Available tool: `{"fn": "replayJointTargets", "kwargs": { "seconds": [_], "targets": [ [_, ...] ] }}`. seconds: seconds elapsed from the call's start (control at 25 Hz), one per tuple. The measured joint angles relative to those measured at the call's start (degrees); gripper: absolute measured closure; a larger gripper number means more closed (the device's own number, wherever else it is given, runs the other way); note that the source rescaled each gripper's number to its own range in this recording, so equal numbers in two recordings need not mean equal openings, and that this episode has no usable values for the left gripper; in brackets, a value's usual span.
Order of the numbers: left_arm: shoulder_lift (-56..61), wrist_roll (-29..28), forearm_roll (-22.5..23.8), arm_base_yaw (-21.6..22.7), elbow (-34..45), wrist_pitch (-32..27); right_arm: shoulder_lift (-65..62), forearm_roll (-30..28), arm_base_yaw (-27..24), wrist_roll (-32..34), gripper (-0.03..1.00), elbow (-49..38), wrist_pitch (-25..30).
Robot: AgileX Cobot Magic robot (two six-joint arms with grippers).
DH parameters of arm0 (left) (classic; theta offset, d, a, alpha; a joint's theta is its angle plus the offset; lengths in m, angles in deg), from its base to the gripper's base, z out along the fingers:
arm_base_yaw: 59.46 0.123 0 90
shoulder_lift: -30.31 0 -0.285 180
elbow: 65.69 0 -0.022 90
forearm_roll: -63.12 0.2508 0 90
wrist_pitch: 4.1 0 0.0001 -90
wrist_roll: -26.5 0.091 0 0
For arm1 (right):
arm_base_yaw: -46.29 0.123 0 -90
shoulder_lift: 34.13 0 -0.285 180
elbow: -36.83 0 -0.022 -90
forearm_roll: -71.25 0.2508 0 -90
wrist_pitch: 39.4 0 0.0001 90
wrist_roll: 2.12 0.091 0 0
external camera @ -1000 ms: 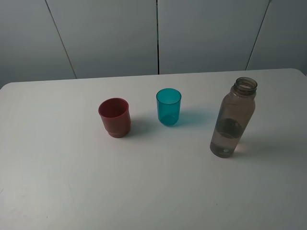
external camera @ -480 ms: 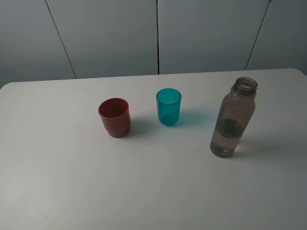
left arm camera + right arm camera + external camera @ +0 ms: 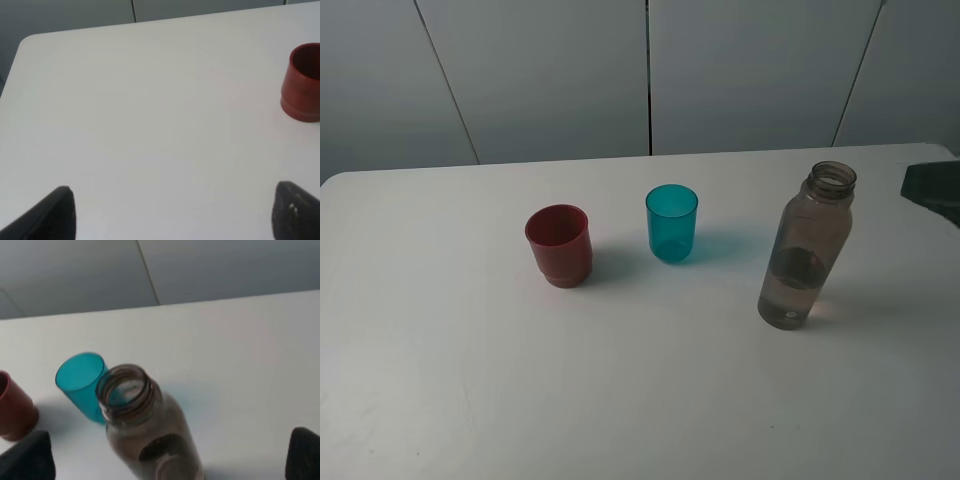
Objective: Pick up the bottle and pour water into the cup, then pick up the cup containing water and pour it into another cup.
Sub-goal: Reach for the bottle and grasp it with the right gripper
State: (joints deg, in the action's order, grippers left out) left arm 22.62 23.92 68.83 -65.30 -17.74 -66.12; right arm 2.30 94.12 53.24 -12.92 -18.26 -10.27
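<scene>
High overview, 2 wrist views, common red cup (image 3: 559,245)

White table (image 3: 440,400), upright red cup (image 3: 559,245), teal cup (image 3: 672,223), tall smoky bottle (image 3: 806,250)

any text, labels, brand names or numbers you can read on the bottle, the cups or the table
No readable text in any view.
bottle: smoky translucent plastic, no label or print showing.
teal cup: plain sides, no print.
red cup: plain sides, no print.
table: white top, no writing or signs on it.
</scene>
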Motion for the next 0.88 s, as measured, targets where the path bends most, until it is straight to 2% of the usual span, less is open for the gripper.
{"fn": "replayJointTargets", "kwargs": {
  "seconds": [0.12,0.2,0.32,0.4,0.52,0.6,0.76,0.88],
  "targets": [
    [0.0,0.0,0.0,0.0,0.0,0.0,-2.3,-10.5,6.0,12.2,-0.03,-3.4,-3.6],
    [0.0,0.0,0.0,0.0,0.0,0.0,-3.6,-18.3,9.1,22.7,-0.03,-5.5,-6.0],
    [0.0,0.0,0.0,0.0,0.0,0.0,-4.2,-25.4,13.7,31.5,-0.03,-8.8,-11.9],
    [0.0,0.0,0.0,0.0,0.0,0.0,-4.2,-27.5,16.8,33.4,-0.03,-10.9,-17.7],
    [0.0,0.0,0.0,0.0,0.0,0.0,-4.2,-30.6,20.0,34.2,-0.03,-14.1,-23.0],
    [0.0,0.0,0.0,0.0,0.0,0.0,-3.7,-31.5,20.4,34.3,-0.03,-16.1,-25.1],
    [0.0,0.0,0.0,0.0,0.0,0.0,2.0,-32.8,20.4,34.0,-0.03,-18.7,-34.3],
    [0.0,0.0,0.0,0.0,0.0,0.0,8.3,-32.8,20.4,32.0,-0.03,-19.0,-36.8]
  ]
}}
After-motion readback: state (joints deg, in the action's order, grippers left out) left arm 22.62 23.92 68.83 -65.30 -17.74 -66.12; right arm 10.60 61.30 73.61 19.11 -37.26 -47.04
